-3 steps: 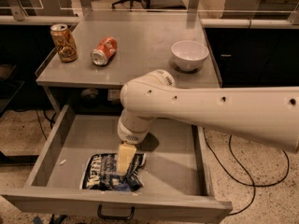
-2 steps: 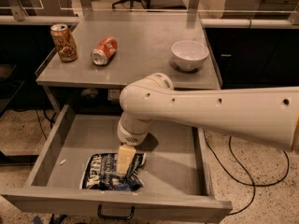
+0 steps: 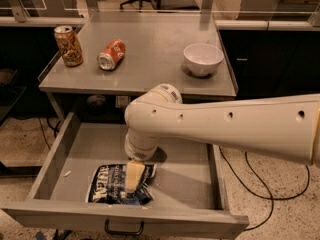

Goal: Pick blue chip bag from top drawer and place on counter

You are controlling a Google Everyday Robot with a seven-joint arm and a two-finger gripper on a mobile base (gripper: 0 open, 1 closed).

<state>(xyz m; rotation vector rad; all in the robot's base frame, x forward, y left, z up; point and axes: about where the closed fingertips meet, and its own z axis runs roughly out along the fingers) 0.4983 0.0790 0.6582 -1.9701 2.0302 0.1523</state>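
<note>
The blue chip bag (image 3: 111,185), dark navy with white lettering, lies flat on the bottom of the open top drawer (image 3: 190,179), near its front left. My gripper (image 3: 133,180) points straight down from the white arm and rests on the bag's right half; one cream finger (image 3: 133,174) shows over the foil. The counter (image 3: 150,49) stands behind and above the drawer.
On the counter stand an upright tan can (image 3: 68,45) at the left, an orange-red can (image 3: 111,55) lying on its side, and a white bowl (image 3: 203,59) at the right. The drawer's black handle (image 3: 123,230) is at the bottom edge. Cables lie on the floor at the right.
The arm has moved slightly lower; the bag stays in the same place.
</note>
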